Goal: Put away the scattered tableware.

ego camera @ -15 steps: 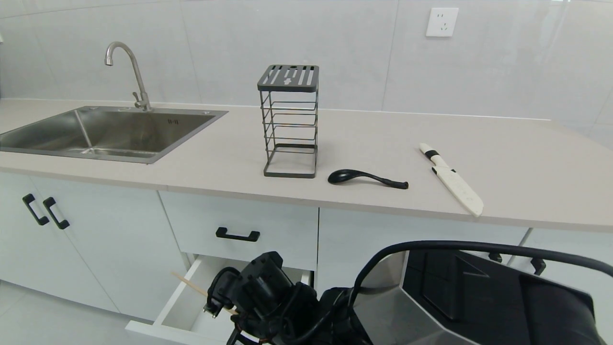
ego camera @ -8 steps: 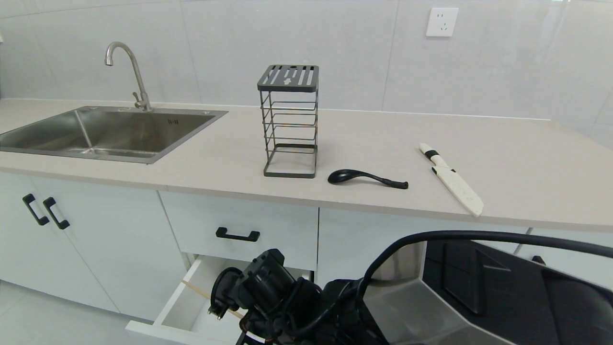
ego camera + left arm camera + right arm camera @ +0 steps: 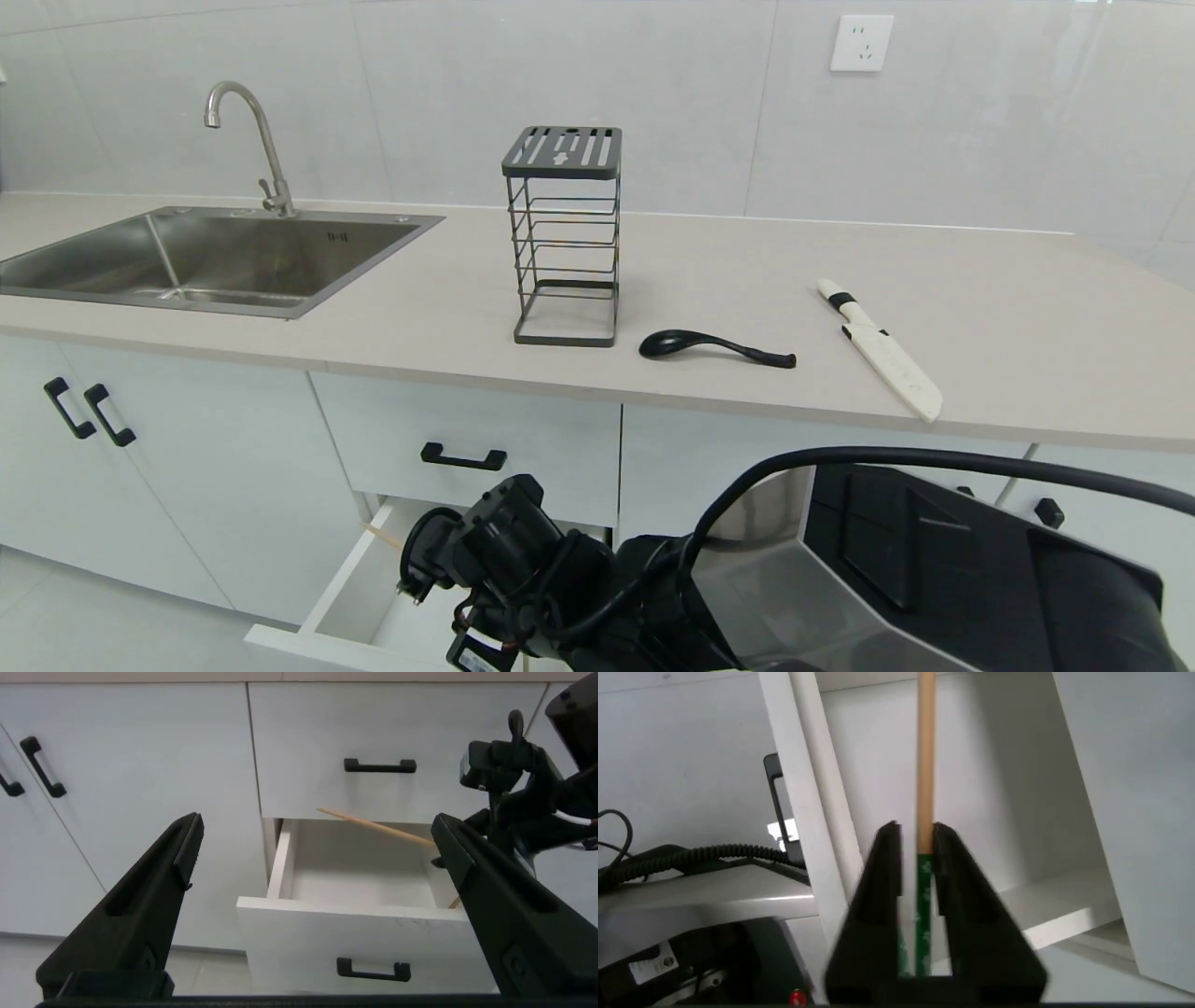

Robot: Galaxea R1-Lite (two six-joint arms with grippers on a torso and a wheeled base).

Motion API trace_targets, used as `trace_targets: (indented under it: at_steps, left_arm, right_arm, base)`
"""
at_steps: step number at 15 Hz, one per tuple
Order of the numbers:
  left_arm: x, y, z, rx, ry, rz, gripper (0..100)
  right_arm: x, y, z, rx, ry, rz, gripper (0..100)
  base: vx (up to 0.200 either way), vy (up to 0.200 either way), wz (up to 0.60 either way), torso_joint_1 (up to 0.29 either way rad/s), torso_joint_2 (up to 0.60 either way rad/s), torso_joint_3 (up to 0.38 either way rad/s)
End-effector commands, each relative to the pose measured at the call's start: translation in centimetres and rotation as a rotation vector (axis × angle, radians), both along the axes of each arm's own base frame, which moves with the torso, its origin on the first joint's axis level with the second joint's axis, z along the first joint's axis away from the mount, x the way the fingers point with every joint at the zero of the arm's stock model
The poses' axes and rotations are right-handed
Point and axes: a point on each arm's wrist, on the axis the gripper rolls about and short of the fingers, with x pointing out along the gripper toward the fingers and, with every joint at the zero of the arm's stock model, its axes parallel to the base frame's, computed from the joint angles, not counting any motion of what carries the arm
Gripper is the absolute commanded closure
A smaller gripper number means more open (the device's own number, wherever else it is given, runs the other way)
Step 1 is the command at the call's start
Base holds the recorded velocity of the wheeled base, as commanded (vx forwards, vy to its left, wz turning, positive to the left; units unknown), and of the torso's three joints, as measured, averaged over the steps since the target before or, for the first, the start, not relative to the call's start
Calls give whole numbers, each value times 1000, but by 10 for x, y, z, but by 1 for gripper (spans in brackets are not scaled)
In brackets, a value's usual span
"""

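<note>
One chopstick leaves the right wrist view's top edge, and the right hand partly hides its green end.

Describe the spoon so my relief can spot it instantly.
Find the wire rack on the counter. Just right of its base, near the front edge, lies the spoon. It is all black and curved, unlike the straight white knife farther right.

We see 2 wooden chopsticks, green-patterned at one end, loose between the right pincer's opening fingers and slanting over the open white drawer. 1 black spoon lies flat on the tabletop, bowl pointing left. 1 white knife with black bands lies to the spoon's right, angled, one end near the front edge.
</note>
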Motion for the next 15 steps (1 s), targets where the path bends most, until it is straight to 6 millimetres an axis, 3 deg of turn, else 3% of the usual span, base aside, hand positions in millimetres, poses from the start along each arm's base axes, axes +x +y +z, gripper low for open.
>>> trace_targets:
  at_steps: [1,7,15]
  left_arm:
    - [0,0,0,0,0,0,0]
    - [0,0,0,0,0,-1,0]
    - [0,0,0,0,0,0,0]
  right_arm:
    - [0,1,-2,1,-2,2,0]
    - [0,2,1,7,-4,3,0]
    - [-7,1,40,62,-63,38,0]
  base:
    - [0,0,0,0,0,0]
    - [0,0,0,0,0,0]
    - [0,0,0,0,0,0]
